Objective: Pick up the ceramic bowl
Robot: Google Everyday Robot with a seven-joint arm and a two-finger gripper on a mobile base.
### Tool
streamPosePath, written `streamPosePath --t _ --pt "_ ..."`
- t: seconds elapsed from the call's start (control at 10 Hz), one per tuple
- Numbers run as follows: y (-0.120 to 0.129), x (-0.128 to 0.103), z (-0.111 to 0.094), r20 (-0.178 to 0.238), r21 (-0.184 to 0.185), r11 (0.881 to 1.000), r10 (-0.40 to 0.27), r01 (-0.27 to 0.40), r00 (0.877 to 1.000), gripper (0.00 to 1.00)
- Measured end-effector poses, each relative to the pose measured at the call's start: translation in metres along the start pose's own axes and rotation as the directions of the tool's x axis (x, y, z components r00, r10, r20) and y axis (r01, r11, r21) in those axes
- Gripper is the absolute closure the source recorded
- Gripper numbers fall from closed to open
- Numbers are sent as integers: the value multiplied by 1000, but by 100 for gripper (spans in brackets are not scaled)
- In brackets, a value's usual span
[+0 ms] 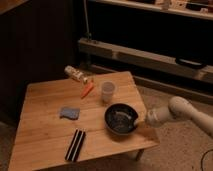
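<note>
1. Dim room, dark cabinet wall on the left and a low metal rail running along the back behind the wooden table (50, 135). Speckled floor shows on the right.
2. Using the ceramic bowl (120, 119) as my landmark: well to its left sits a blue sponge (69, 113), and down-left of it lies a black striped bar (75, 145) near the table's front edge.
3. Up-left of the bowl there's an orange carrot-like thing (87, 90) and a toppled bottle (76, 74) further back. Just behind the bowl stands a white cup (108, 91), near but apart.
4. The bowl itself sits close to the table's right front corner, upright, glossy black.
5. The gripper (137, 120) is right at the bowl's right rim, arm coming in from the right. The claw is clamped on the rim.
6. What could go wrong, I reckon: a rim pinch on glazed ceramic can slip, and the bowl tips or drops off that nearby edge. A shove leftward might also knock the cup.
</note>
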Motion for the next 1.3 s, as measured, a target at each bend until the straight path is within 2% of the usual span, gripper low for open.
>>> streamPosePath --t 0.4,0.6,0.8,1.0,1.1,1.3 --pt "8 -1 -21 23 15 1000 -2 2 1000 100" --pt "19 -1 -47 48 27 999 -20 18 999 100" --pt "33 -2 -75 53 51 997 -63 60 997 100" --pt "53 -7 -108 37 79 985 -158 155 987 100" --pt "57 -9 -116 35 80 980 -183 180 982 100" --pt "65 -14 -130 37 61 970 -239 237 970 100"
